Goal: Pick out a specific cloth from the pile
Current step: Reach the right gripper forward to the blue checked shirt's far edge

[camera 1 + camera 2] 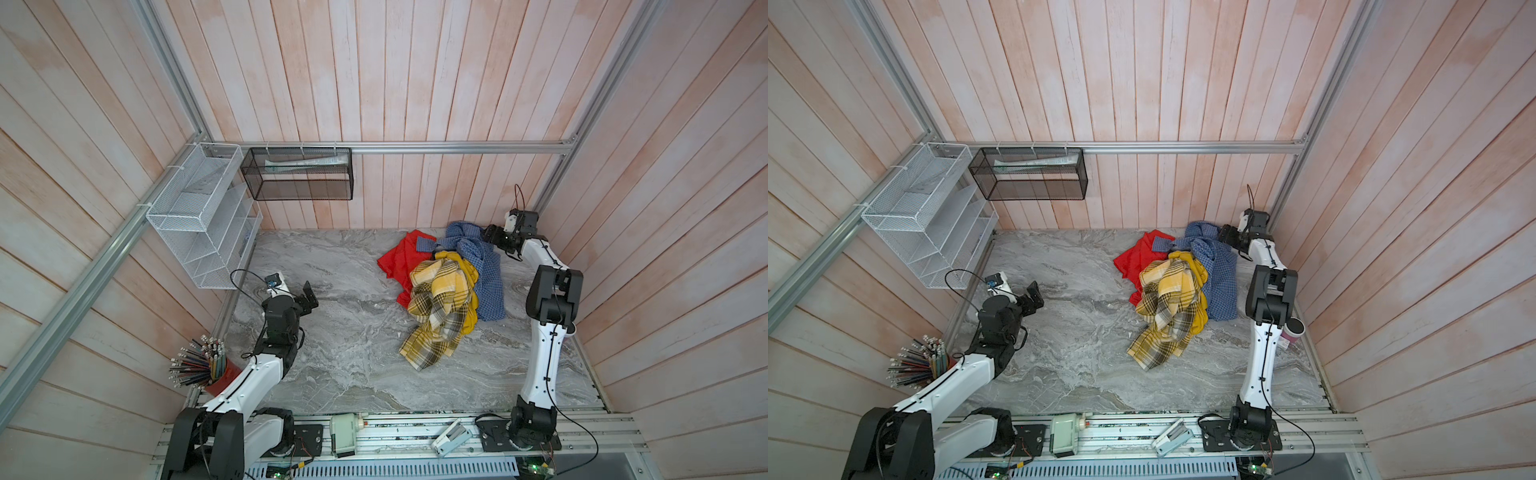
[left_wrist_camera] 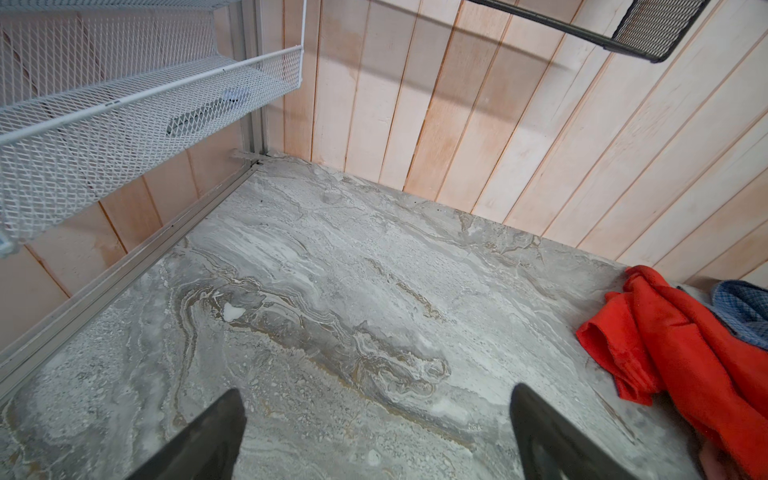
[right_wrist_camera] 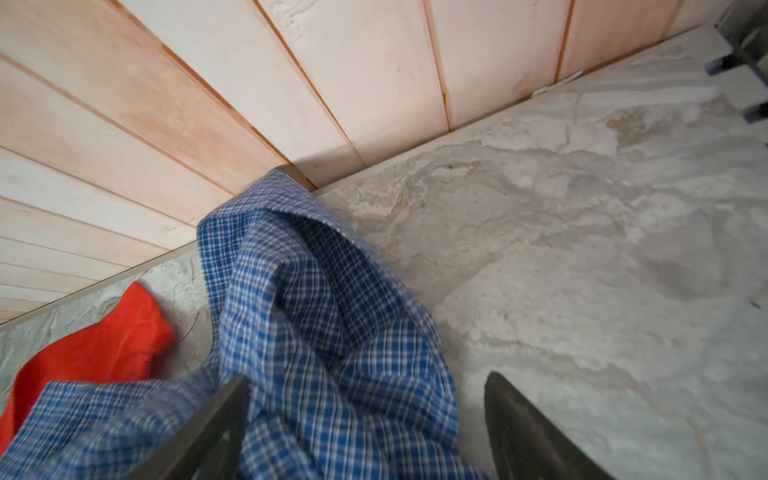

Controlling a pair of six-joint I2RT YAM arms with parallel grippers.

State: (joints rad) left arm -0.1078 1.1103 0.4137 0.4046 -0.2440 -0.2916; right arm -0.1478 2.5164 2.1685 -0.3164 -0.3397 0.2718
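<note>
Two grippers, so what's each one up to? – pixel_pete

The left gripper (image 1: 308, 296) hangs over bare table (image 1: 353, 353), jaws wide apart, holding nothing; the right gripper (image 3: 365, 415) has its jaws apart too, with the cloth (image 3: 324, 316) lying loose between them, not pinched – robo_lurker

And where's the cloth sitting? – pixel_pete

Back right by the wall, on the far side of the pile (image 1: 440, 303); it touches the red cloth (image 1: 399, 262) and the mustard cloth (image 1: 471, 274) – robo_lurker
</note>
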